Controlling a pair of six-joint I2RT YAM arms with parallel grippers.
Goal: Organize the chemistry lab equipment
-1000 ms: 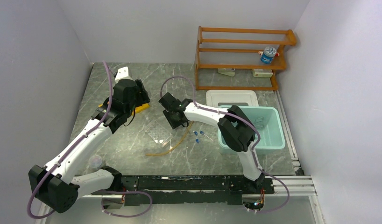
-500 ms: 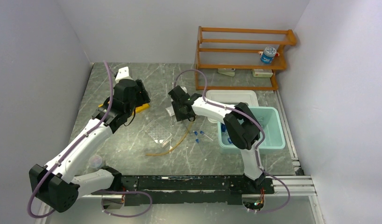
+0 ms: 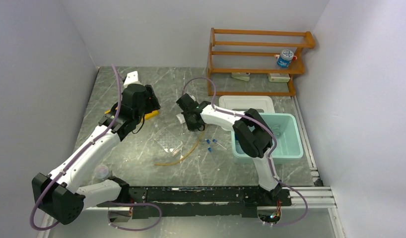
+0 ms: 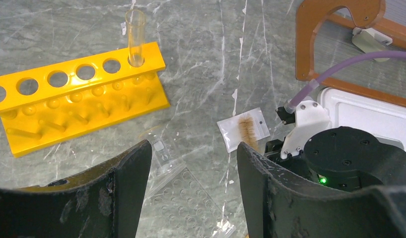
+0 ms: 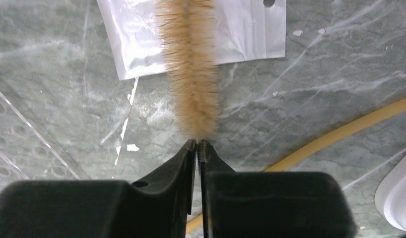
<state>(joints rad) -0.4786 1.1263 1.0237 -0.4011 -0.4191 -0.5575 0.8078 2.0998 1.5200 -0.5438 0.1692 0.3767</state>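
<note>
The grey marbled table sits between white walls, with an orange shelf at 1 o'clock. A teal tub is at 3 o'clock, its white lid just beyond it toward 12.

From above much is masked. The left arm covers nearly all of the yellow rack, leaving only a sliver. The right arm's elbow hides part of the tub's inside, and what lies there is too faint to name.

In the left wrist view the rack is cut off at the frame's left edge, with a clear test tube upright in its end hole. The clear tray lies partly behind the left gripper, whose jaws stand wide with nothing between.

The right gripper has its jaws drawn to a slit, nipped on the near tip of a tan brush. The brush lies across the white packet, at 12 o'clock of the tray. The tan rubber tube curves at 5 o'clock of that gripper. The blue-capped tubes lie loose between it and the tub.

A second ago the right wrist hung over the white packet. It has swung toward 2, uncovering part of the packet, while the left arm has hardly shifted.
</note>
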